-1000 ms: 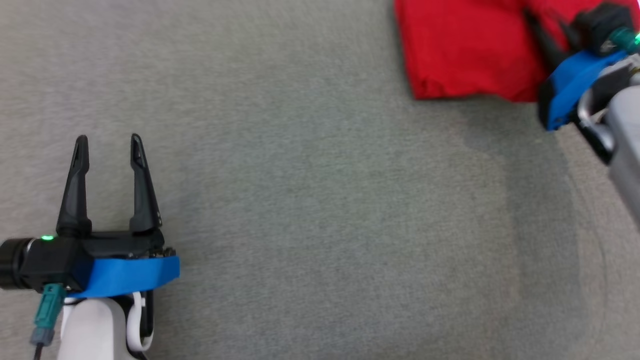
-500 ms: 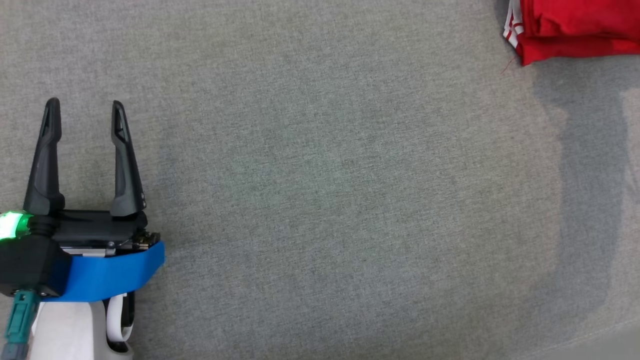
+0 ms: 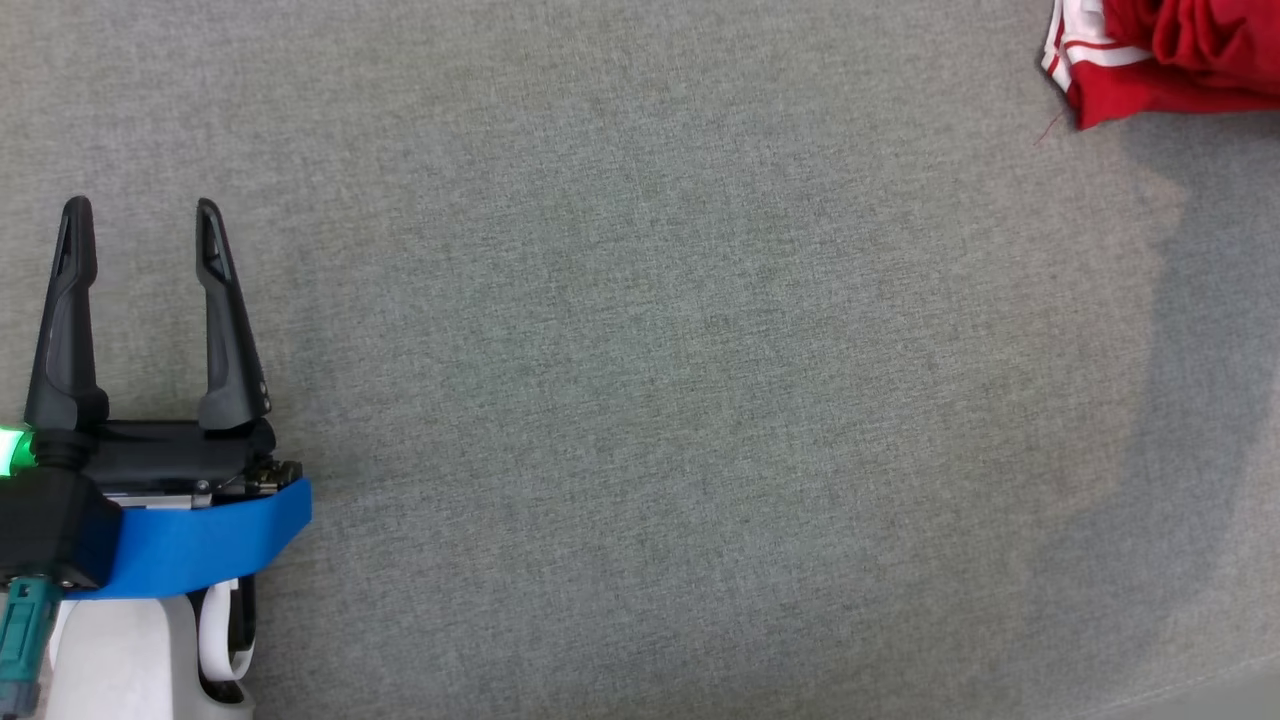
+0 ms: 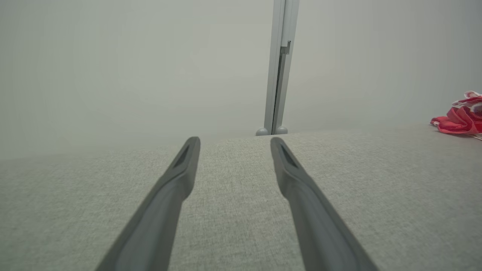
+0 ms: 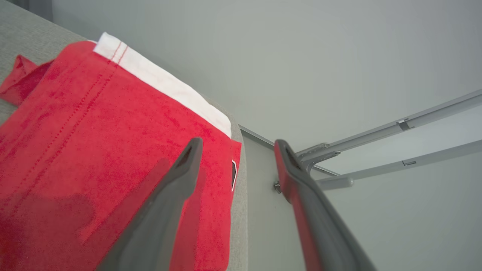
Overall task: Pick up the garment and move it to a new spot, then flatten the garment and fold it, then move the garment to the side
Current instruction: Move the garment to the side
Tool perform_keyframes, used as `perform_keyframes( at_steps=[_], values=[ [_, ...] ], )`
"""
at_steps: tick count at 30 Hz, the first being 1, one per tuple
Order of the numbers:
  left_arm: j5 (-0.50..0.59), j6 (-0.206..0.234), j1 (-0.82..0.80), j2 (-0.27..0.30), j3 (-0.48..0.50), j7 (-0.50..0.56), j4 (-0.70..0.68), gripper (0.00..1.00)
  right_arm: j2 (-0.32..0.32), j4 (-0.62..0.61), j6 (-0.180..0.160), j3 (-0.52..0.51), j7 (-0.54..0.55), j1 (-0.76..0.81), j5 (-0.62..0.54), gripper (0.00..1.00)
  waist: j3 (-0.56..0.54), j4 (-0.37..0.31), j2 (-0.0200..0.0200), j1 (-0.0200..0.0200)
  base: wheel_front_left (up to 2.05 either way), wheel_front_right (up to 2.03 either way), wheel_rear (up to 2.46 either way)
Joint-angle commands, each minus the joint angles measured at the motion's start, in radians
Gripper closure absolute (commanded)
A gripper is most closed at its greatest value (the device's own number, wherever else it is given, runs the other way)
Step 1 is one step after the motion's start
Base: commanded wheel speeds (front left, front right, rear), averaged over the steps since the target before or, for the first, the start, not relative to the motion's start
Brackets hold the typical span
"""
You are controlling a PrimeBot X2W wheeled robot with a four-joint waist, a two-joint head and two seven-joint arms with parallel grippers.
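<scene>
The garment is red with a white trim and lies bunched at the far right corner of the grey fabric surface; the left wrist view catches it small at the right edge. My right gripper hovers just above the garment near the surface's edge, fingers spread apart with nothing between them. My left gripper rests low at the left of the head view, open and empty, far from the cloth; its own view shows the gripper over bare fabric.
The grey fabric surface stretches wide between the two arms. Its edge drops off right beside the garment. A pale wall with a metal post stands behind, and metal rails run past the edge.
The right gripper, shut on the garment a second ago, now stands open over it. The head camera has shifted, so the garment sits farther toward the top right and looks more bunched.
</scene>
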Motion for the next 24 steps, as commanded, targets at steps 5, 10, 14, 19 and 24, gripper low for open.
perform_keyframes(
  at_steps=[5,10,14,19,24],
  values=[
    [-0.015,0.011,0.008,-0.006,0.006,-0.004,0.025,0.0,0.049,0.016,0.0,-0.025,-0.076,-0.006,-0.034,0.0,-0.046,0.006,-0.0002,0.0,0.0,0.0,0.0],
    [-0.037,0.013,0.027,-0.018,0.013,-0.005,0.056,0.0,0.092,-0.046,0.0,-0.08,-0.104,0.06,-0.011,0.0,-0.124,0.024,-0.0002,0.0,0.0,0.0,0.0],
    [-0.052,0.02,0.06,-0.035,0.024,-0.005,0.075,0.0,0.117,-0.192,0.0,-0.162,-0.103,0.176,0.005,0.0,-0.196,0.05,-0.0002,0.0,0.0,0.0,0.0],
    [-0.067,0.033,0.119,-0.047,0.044,-0.004,0.096,0.0,0.175,-0.37,0.0,-0.268,-0.103,0.342,-0.017,0.0,-0.281,0.073,-0.0002,0.0,0.0,0.0,0.0],
    [-0.074,0.036,0.173,-0.059,0.055,-0.004,0.125,0.0,0.255,-0.497,0.0,-0.359,-0.103,0.51,-0.064,0.0,-0.351,0.096,-0.0002,0.0,0.0,0.0,0.0]
  ],
)
